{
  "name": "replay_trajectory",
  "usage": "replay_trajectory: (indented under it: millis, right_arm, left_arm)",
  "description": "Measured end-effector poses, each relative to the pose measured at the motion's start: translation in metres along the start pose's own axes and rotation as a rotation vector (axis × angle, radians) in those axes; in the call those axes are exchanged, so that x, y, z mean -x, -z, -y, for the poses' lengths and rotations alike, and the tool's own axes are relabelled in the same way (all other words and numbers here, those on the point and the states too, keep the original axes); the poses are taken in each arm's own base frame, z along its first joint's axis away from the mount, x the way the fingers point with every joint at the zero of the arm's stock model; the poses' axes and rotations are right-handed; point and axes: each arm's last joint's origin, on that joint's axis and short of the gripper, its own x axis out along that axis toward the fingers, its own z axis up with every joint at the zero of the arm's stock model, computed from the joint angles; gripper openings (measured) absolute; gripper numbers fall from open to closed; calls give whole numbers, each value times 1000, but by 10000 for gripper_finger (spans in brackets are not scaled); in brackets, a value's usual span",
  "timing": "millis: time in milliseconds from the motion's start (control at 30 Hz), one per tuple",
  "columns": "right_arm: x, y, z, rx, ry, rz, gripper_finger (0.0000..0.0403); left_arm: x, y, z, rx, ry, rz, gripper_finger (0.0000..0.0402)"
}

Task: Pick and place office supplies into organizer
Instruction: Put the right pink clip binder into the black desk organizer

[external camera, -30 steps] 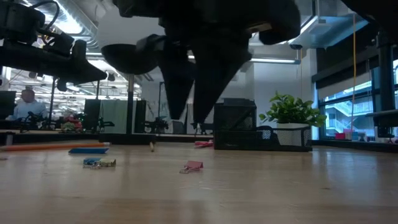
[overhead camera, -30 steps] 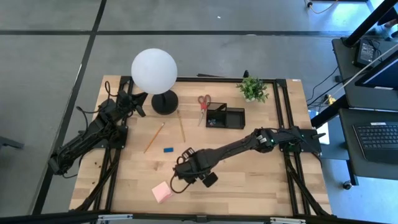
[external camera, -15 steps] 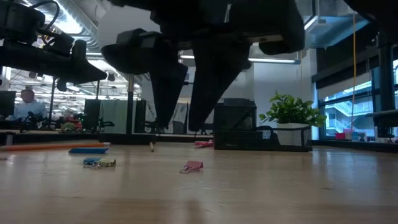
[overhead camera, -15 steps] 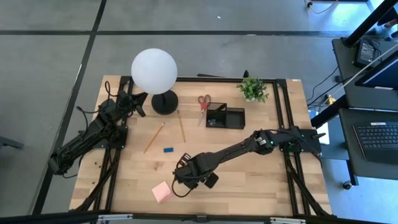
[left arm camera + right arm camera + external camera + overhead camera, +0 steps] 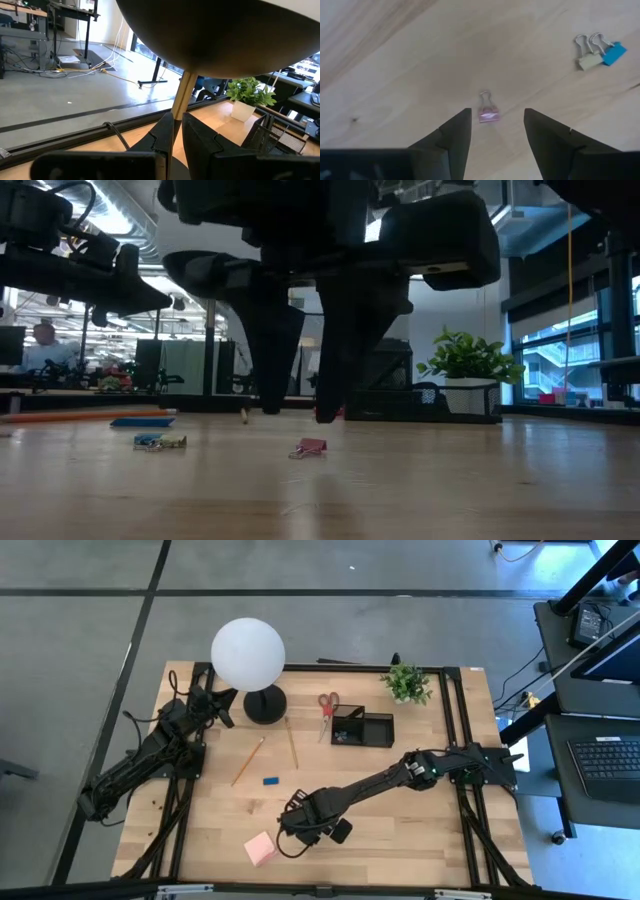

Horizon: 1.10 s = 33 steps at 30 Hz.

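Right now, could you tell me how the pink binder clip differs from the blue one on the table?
The pink binder clip lies alone, centred between the open fingers of the right tool; the blue binder clip lies off to the side, outside them. The pink one touches nothing, while the blue one sits against a pale clip. Both rest flat on the wooden table with wire handles showing.

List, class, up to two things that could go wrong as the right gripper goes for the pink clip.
1. The pink clip is tiny and lies flat on the table. The open right gripper hangs above it, so its fingers may hit the wood or pinch only the wire loop, and the clip could slip out.
2. Two more clips lie close by; a sideways nudge might scatter them.
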Motion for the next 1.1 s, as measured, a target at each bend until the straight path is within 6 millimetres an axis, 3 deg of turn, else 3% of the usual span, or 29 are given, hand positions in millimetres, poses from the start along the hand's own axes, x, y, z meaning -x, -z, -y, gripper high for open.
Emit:
replay_trajectory:
  millis: [167, 367, 667, 1100]
  right_arm:
    - [-2, 0, 0, 2, -2, -2, 186]
    - [-20, 7, -5, 6, -36, -51, 186]
    - [-22, 7, -3, -1, -24, -38, 184]
    - [-22, 6, -2, 18, -17, -23, 117]
  left_arm:
    - [0, 0, 0, 0, 0, 0, 33]
    - [0, 0, 0, 0, 2, -1, 33]
    - [0, 0, 0, 0, 2, -1, 33]
    - [0, 0, 0, 0, 3, -1, 33]
